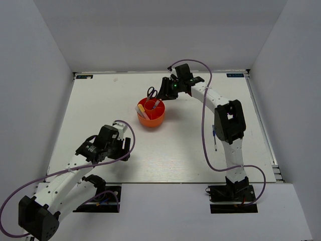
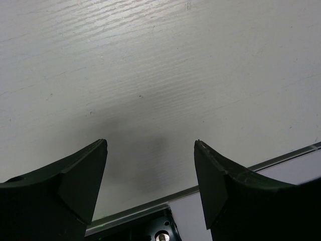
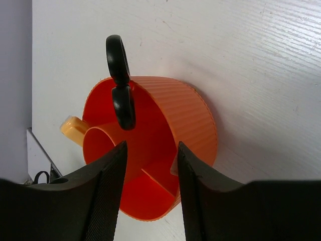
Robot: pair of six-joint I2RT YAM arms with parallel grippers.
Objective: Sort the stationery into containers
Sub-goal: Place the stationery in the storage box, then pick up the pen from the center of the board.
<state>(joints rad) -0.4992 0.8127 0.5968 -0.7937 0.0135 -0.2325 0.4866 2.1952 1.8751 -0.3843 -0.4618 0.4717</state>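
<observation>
- Left claw (image 2: 150,145): fingers apart, empty, low over the bare worktop (image 2: 160,60). Park it here, out of the way.
- Orange organiser (image 1: 150,121): mid-worktop, holding a highlighter (image 3: 74,129) and black-handled scissors (image 3: 123,108), whose handles stand above the rim.
- Right claw (image 3: 151,145): fingers slightly apart, nothing gripped, above the organiser. Raise it straight up, clear of the scissor handles, before traversing.
- Dark pen (image 1: 214,136): lies on the worktop beside the right arm and is apparently the next pick. Grip it mid-length, across the barrel.
</observation>
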